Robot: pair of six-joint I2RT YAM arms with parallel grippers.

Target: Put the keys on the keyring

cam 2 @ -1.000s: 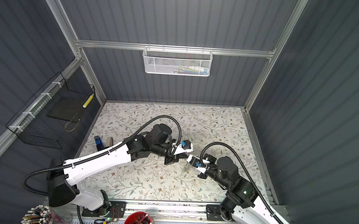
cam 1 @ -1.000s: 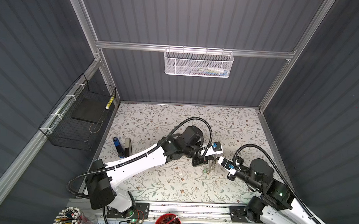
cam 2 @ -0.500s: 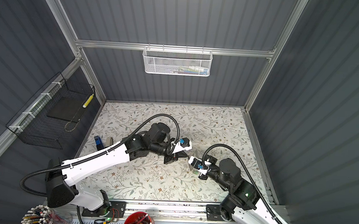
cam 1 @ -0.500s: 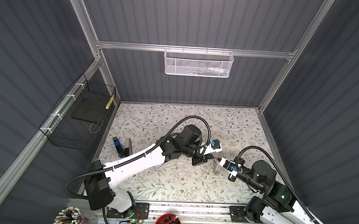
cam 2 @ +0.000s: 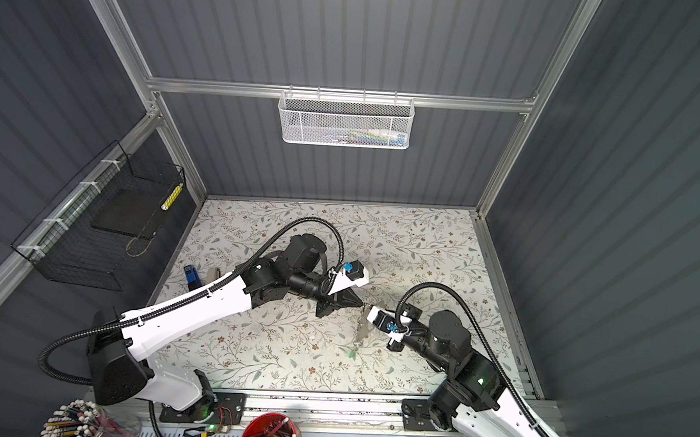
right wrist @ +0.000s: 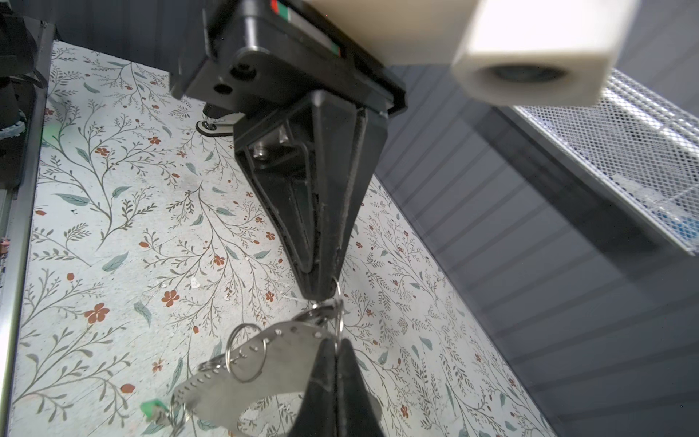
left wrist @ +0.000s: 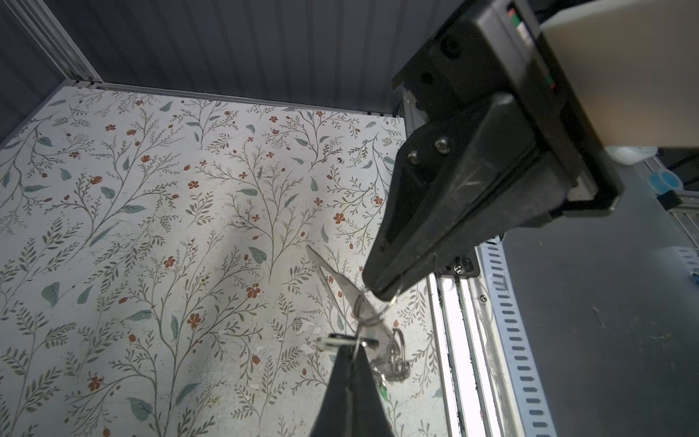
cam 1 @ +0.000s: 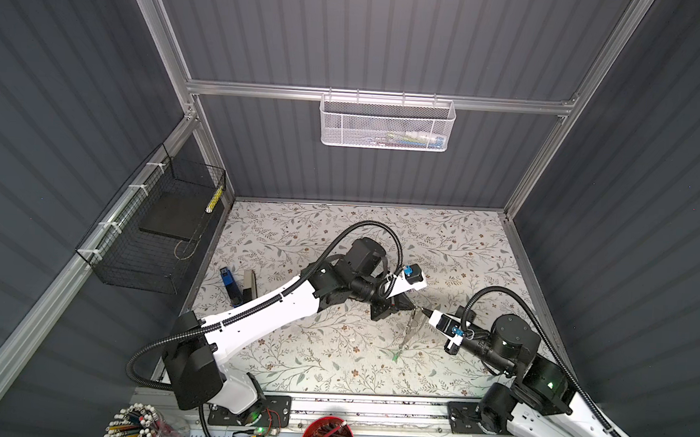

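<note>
Little has shifted: my left arm has eased slightly far-left, and the green tag [cam 1: 397, 355] now dangles lower, toward the near edge.
Right fingers [right wrist: 317, 401] are clamped on the keyring [right wrist: 264, 363], held above the bench [cam 1: 297, 233] right of centre. Left fingers [right wrist: 325, 227] pinch a thin wire ring [right wrist: 341, 306] at its top. The green key looks hung already. I judge the one with the black-framed tag [left wrist: 342, 339] still needs threading, but can't confirm.
</note>
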